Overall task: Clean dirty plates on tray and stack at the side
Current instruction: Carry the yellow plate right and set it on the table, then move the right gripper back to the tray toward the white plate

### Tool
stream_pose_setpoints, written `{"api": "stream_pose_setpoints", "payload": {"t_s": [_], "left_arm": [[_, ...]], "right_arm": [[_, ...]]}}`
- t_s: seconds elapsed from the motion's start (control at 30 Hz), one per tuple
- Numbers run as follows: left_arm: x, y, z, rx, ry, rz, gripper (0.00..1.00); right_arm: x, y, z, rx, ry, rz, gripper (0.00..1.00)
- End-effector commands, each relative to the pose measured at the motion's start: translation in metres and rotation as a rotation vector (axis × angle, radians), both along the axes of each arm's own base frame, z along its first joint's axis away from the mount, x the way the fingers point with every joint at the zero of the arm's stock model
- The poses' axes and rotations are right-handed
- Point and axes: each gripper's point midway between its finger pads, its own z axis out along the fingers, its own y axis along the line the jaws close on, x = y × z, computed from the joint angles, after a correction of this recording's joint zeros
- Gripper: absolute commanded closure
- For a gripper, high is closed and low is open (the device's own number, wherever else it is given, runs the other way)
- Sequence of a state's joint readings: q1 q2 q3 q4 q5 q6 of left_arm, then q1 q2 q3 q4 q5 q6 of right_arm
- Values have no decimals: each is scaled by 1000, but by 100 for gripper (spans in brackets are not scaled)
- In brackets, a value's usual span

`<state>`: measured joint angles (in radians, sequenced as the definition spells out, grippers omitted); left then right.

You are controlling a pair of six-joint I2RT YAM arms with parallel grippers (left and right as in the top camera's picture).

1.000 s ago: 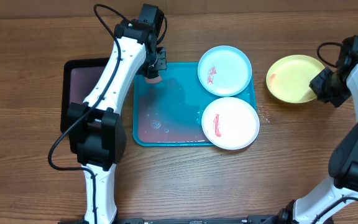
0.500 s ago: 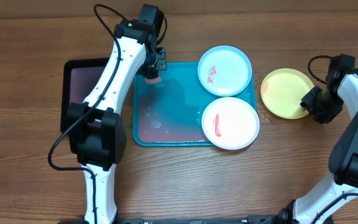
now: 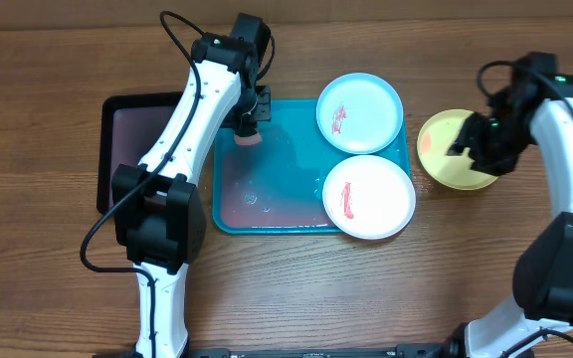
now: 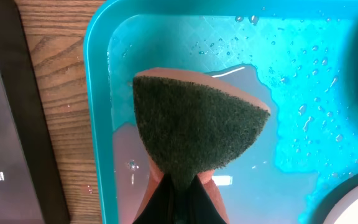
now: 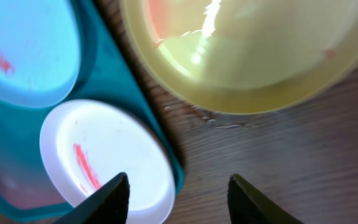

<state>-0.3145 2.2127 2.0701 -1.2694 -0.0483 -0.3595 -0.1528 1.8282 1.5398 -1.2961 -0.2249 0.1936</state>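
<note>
The turquoise tray (image 3: 267,204) holds the light blue plate (image 3: 360,111) at its back right and the white plate (image 3: 368,195) at its front right, each with a red smear. The yellow-green plate (image 3: 443,149) lies on the table right of the tray, partly under my right arm. My left gripper (image 3: 248,127) is shut on a sponge (image 4: 197,127), green pad and pink back, held above the tray's wet back-left floor (image 4: 303,93). My right gripper (image 3: 477,144) is open and empty above the yellow-green plate's right side. The right wrist view shows the yellow-green plate (image 5: 253,56), white plate (image 5: 107,158) and blue plate (image 5: 23,50).
A smaller black tray (image 3: 132,149) lies left of the turquoise one. Pinkish water pools on the tray floor (image 3: 257,204). Water drops lie on the wood (image 5: 219,121) by the yellow-green plate. Bare wooden table lies in front and to the right.
My right gripper has let go of the yellow-green plate, which came down on the table closer to the tray, and has risen over it. The left gripper with the sponge shifted slightly toward the front.
</note>
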Motion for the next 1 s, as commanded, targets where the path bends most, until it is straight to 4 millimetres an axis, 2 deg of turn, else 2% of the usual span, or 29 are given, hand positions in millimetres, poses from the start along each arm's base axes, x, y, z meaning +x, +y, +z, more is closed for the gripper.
{"api": "stream_pose_setpoints", "payload": {"t_s": [0.0, 0.1, 0.3, 0.37, 0.5, 0.67, 0.8, 0.97], "left_arm": [[1, -1, -2, 6, 3, -11, 96], [1, 0, -2, 10, 2, -15, 96], [1, -1, -2, 14, 0, -19, 96], [1, 0, -2, 16, 0, -19, 96], [1, 0, -2, 18, -1, -20, 96], [1, 0, -2, 18, 0, -23, 96], [1, -1, -2, 17, -1, -23, 96], [1, 0, -2, 18, -1, -23, 96]], "right_arm": [[-16, 30, -17, 41, 34, 133, 52], [-31, 45, -34, 44, 83, 175, 55], [-52, 57, -59, 32, 139, 212, 60], [-54, 58, -65, 23, 148, 186, 66], [-59, 52, -79, -48, 164, 156, 67], [-61, 55, -87, -52, 160, 167, 70], [-60, 55, -87, -52, 156, 160, 80], [-62, 55, -91, -52, 159, 155, 81]]}}
